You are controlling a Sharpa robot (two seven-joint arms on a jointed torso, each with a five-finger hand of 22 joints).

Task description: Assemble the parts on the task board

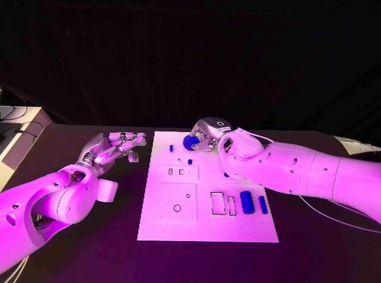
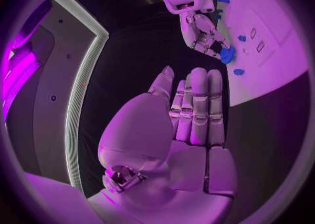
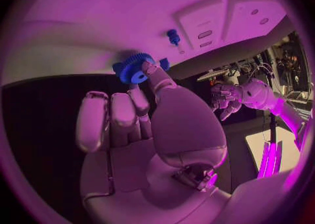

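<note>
The white task board (image 1: 205, 227) is lying flat in the middle of the black table (image 1: 326, 253). On the part of the board nearest the robot, two long blue parts are lying side by side: a thick one (image 1: 247, 202) and a thin one (image 1: 263, 204) just beside it. Next to them are some slot shapes cut into the board.

A bit farther back, the left hand (image 1: 115, 147) is hovering over the black table, just beside the board's left edge. It is holding nothing. In the left wrist view its fingers (image 2: 198, 103) are lying straight and close together, and the thumb is sitting off to the side.

Farther up the board, a small blue part (image 1: 189, 161) is sitting just beyond the white plate, and a tiny blue peg (image 1: 172, 148) is standing near the far left corner.

At the far end of the board, the right hand (image 1: 212, 133) is holding a round blue gear (image 1: 190, 142) with little teeth around its edge. In the right wrist view, the gear (image 3: 134, 68) is pinched between the thumb and a fingertip, and the other fingers are curling down beside it. The gear is up above the board's far end, close to the small blue peg (image 3: 173, 37).
</note>
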